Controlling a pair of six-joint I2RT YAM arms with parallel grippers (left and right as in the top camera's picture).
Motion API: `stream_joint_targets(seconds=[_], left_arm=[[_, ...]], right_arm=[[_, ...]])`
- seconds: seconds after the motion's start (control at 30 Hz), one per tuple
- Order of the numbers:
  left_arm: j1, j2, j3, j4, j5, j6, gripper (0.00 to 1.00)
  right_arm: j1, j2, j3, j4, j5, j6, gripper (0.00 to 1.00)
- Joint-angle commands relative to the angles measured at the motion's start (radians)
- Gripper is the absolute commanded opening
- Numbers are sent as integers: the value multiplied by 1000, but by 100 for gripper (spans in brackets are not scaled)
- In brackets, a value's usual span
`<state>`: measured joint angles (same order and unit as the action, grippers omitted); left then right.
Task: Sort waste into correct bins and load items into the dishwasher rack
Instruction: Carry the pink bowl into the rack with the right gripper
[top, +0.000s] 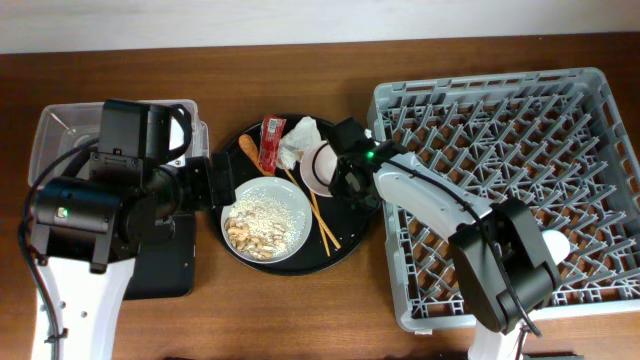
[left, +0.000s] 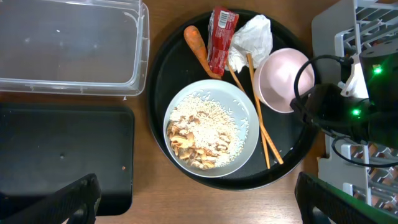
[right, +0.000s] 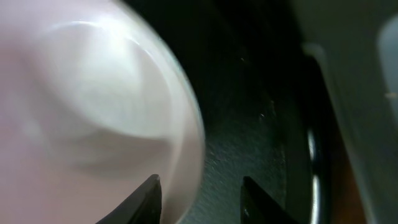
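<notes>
**Right fingers astride the bowl's rim, left fingers spread wide over the tray's edge**

The right arm (top: 440, 205) reaches from the near right of the counter (top: 300, 320) diagonally over the left wall of the dishwasher rack (top: 540, 130). Its wrist bends down over the right side of the round black tray (top: 350, 228). The right fingers (top: 340, 178) sit at the right-hand rim of the small white bowl (top: 318, 167). In the right wrist view they are parted, one in front of the bowl's wall and the other over bare tray floor, with the rim between them. Whether either one touches the bowl cannot be told.

The left arm (top: 90, 215) curls over the left of the counter, its wrist pointing right toward the round tray. The left fingers (top: 225, 185) are spread wide and hold nothing.

The bowl lies on the tray's far right, just beside the crumpled napkin (left: 252, 37) and the far ends of the chopsticks (left: 262, 127). The chopsticks slant toward the tray's near-right rim, between the bowl and the plate (left: 181, 102). The plate carries rice (left: 208, 118) and brownish scraps.

The red sauce packet (left: 221, 34) lies at the far rim, touching the napkin, with an orange rod-shaped thing (left: 199, 48) just beside it. Bare tray floor shows near the bowl on its near side.

The tray's right rim is close to the rack's left wall, and the right arm fills that gap. The clear tub (left: 68, 43) and the black rectangular tray (left: 62, 149) sit side by side, left of the round tray.
</notes>
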<state>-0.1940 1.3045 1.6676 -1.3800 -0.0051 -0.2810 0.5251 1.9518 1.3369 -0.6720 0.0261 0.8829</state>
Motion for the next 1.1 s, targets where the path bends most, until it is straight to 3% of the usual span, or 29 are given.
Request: stream_joint_targets(seconds=[0.0, 0.03, 0.17, 0.27, 0.4, 0.57, 0.63, 0.77, 0.93, 1.07], left_arm=[[5, -10, 7, 2, -10, -3, 99], [5, -10, 7, 2, -10, -3, 99], [5, -10, 7, 2, -11, -3, 99], [5, -10, 7, 2, -10, -3, 99], [5, -10, 7, 2, -11, -3, 99], [5, -10, 7, 2, -11, -3, 99], [5, -10, 7, 2, -10, -3, 99], [5, -10, 7, 2, -11, -3, 99], [5, -10, 7, 2, -10, -3, 99], [5, -10, 7, 2, -11, -3, 99]], right_arm=[[-3, 3, -3, 26, 13, -14, 38], [-3, 3, -3, 44, 13, -14, 32], [-7, 16, -3, 89, 54, -10, 27], [-24, 18, -2, 58, 50, -11, 6], [-53, -56, 5, 22, 28, -103, 4], [-53, -366, 5, 15, 51, -410, 4], [-55, -464, 4, -44, 190, -423, 4], [-55, -577, 4, -200, 672, -423, 4], [-67, -539, 3, -320, 1174, -423, 4], [-148, -468, 3, -302, 1343, -423, 4]])
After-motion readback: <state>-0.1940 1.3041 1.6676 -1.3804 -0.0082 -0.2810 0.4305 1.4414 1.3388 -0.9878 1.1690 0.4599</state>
